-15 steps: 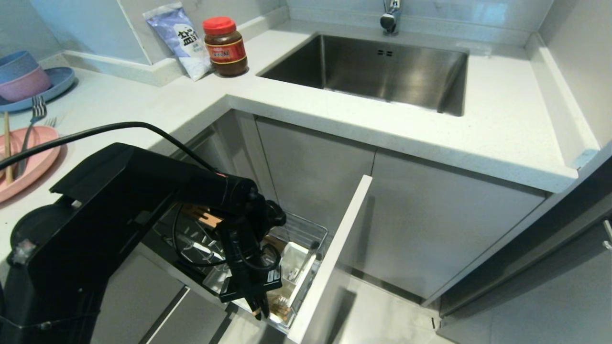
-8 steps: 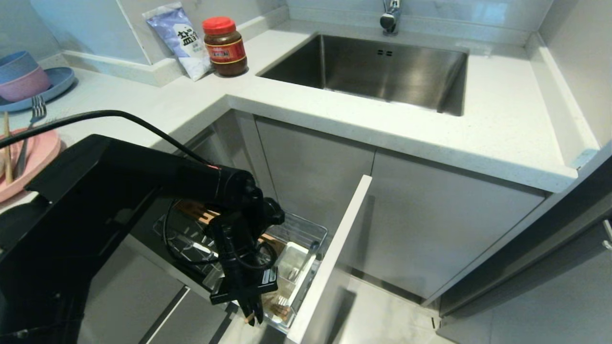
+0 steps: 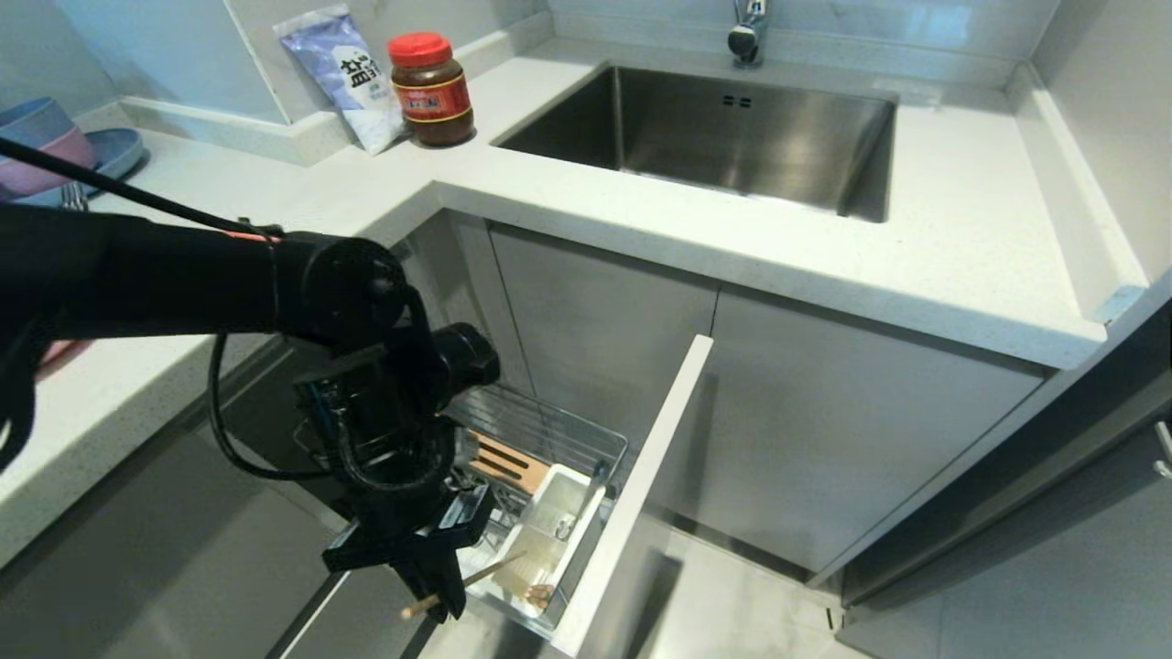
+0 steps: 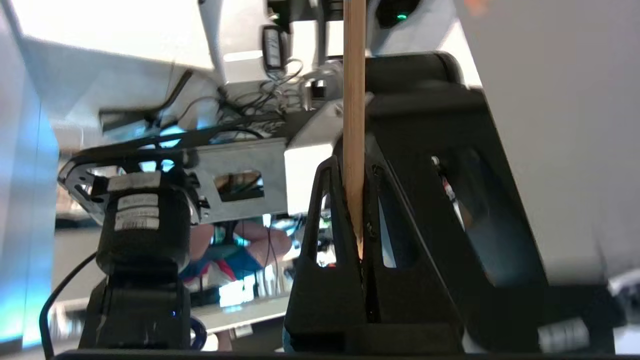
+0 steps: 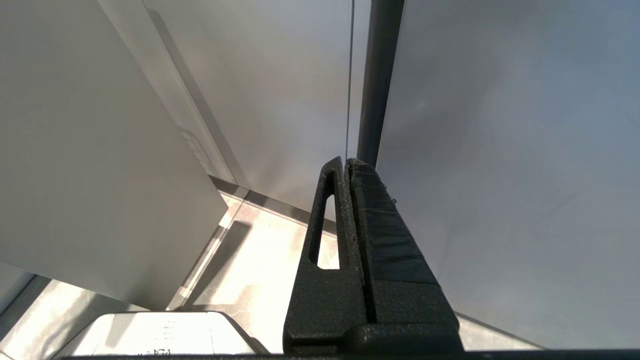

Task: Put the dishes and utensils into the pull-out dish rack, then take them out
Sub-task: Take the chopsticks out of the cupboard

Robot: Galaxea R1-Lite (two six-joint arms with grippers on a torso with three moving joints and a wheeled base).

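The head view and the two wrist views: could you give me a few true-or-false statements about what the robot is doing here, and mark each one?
1. The left gripper is shut on a chopstick. True.
2. The pull-out dish rack is pushed closed. False: it stands pulled out.
3. The right gripper holds a fork. False: its fingers are shut on nothing.
4. A red-lidded jar stands on the counter beside the sink. True.
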